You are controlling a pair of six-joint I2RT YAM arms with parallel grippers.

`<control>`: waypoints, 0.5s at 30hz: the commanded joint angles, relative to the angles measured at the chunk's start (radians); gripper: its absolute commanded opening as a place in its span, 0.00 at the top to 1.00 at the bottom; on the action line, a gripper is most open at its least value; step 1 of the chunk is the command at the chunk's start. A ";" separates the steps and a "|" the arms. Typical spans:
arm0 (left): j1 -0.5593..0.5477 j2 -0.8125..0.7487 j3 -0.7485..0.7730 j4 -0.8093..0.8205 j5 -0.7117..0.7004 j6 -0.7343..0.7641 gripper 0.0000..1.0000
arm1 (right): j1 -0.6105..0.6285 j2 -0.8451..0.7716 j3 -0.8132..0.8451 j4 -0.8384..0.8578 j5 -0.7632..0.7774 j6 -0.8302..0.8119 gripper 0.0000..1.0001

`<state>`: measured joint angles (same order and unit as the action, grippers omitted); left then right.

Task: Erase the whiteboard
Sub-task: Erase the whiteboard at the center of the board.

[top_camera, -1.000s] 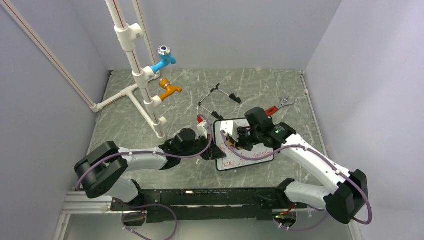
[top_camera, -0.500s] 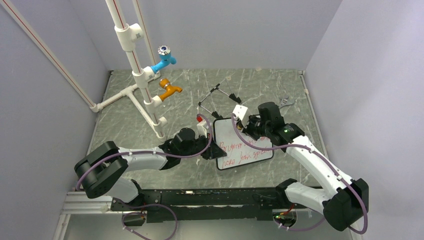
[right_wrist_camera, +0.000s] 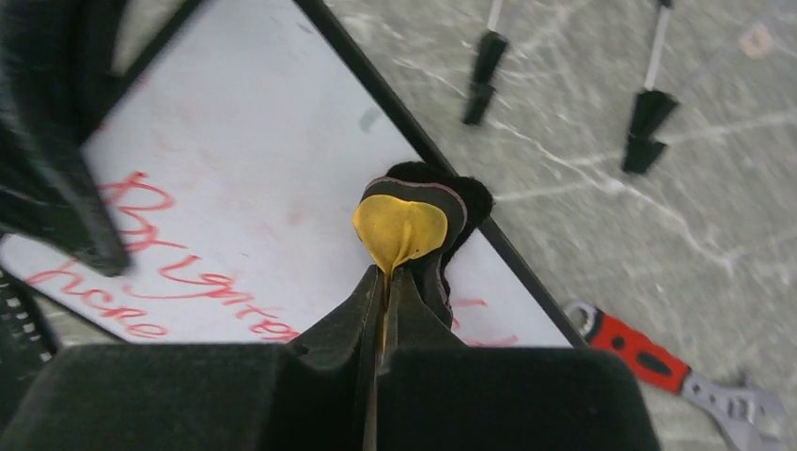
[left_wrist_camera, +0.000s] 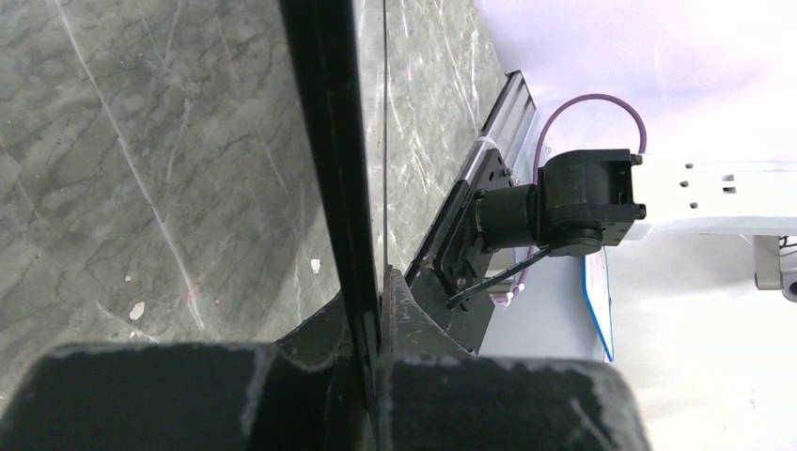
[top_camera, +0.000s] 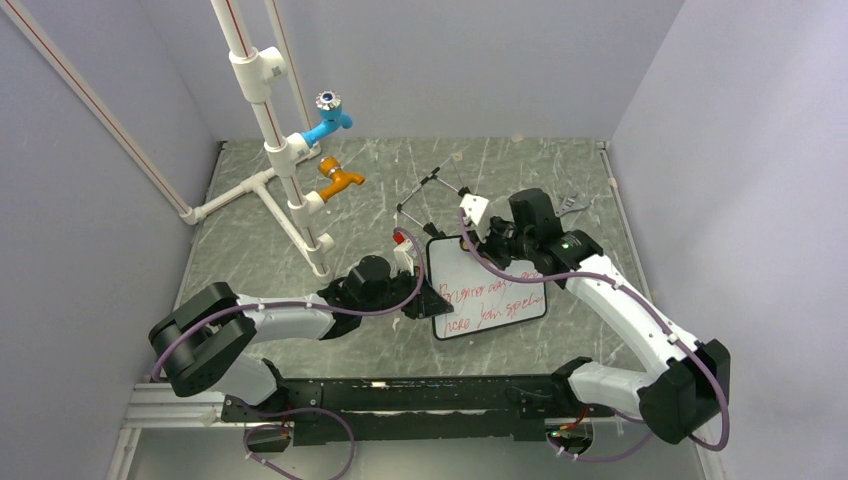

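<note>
Now the right tool, clenched on the eraser, has swept to the far edge of the whiteboard, mid-desk; the left tool clamps its side; red writing remains.

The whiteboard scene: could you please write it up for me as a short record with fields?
Whiteboard: on the table between the arms; red writing across its lower part, upper part mostly blank with faint pink smears
Left pincer: shut on the board's black frame edge
Right pincer: shut on the yellow-black eraser, over the board's far edge
Eraser contact with board: cannot tell
Nearby: red-handled wrench and wire stand, beyond the board
</note>
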<state>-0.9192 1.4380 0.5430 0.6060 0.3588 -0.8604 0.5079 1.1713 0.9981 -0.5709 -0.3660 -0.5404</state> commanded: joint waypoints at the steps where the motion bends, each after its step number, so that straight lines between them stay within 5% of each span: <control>1: -0.028 -0.026 0.020 0.100 0.108 0.079 1.00 | -0.037 -0.063 -0.103 0.081 0.163 -0.027 1.00; 10: -0.028 -0.028 0.022 0.091 0.112 0.095 1.00 | 0.017 -0.078 -0.102 -0.110 -0.258 -0.186 1.00; 15: -0.028 -0.038 0.012 0.097 0.101 0.092 1.00 | -0.023 -0.037 -0.012 -0.062 -0.200 -0.108 1.00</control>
<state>-0.9195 1.4380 0.5430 0.6090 0.3679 -0.8268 0.5167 1.1076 0.9035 -0.6662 -0.5159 -0.6785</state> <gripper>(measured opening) 0.066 0.008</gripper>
